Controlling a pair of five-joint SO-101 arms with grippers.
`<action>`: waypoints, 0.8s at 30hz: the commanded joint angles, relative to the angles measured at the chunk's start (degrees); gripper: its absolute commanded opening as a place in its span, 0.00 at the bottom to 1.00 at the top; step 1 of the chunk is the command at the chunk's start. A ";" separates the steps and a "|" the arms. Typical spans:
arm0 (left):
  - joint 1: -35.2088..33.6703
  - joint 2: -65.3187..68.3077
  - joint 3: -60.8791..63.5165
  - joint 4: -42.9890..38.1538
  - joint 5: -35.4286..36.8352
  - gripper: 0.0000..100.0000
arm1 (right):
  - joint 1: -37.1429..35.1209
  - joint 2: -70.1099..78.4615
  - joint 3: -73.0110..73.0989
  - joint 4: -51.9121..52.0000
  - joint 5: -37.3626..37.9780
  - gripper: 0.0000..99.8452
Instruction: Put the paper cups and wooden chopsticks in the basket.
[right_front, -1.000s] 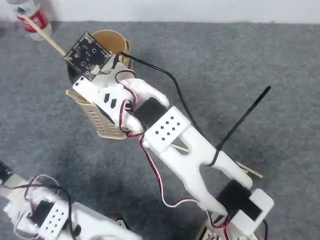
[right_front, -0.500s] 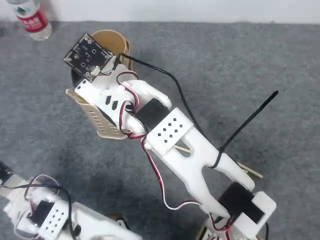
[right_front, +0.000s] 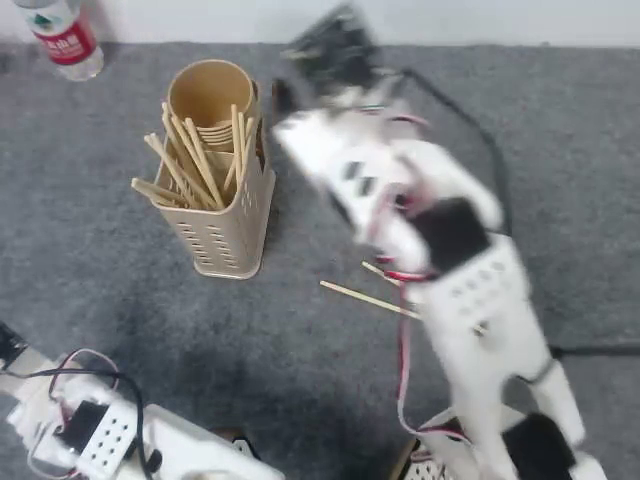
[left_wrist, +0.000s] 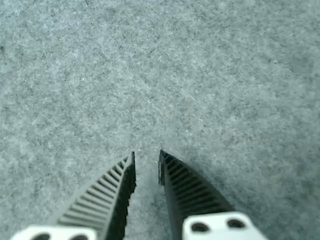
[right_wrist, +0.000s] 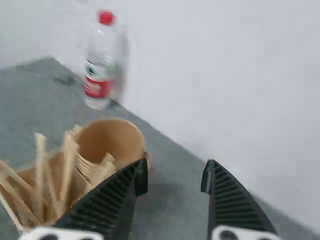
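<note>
The right arm (right_front: 400, 200) has been swung clear of the basket (right_front: 225, 235), which is now uncovered toward the far left of the grey table (right_front: 100, 280). A stack of paper cups (right_front: 210, 95) and a bundle of wooden chopsticks (right_front: 190, 160) are held upright in it. Two loose chopsticks are seen lying near the table's middle. The right gripper (right_wrist: 175, 172) is empty, its jaws half open. The left gripper (left_wrist: 146, 155) is empty, its jaws slightly apart.

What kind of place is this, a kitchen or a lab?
Likely a robot lab bench: a white arm with loose wires over a grey mat, a plain wall, and a basket of chopsticks as props.
</note>
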 joint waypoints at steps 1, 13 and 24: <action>-0.18 -0.53 -0.31 -1.14 -0.53 0.07 | 9.10 -5.49 -1.93 9.63 0.79 0.18; -0.18 -0.53 -0.31 -1.14 -0.53 0.07 | 27.91 -6.81 13.80 24.13 21.27 0.18; -0.18 -0.53 -0.31 -1.14 -0.53 0.07 | 26.51 -7.16 44.57 12.35 35.43 0.18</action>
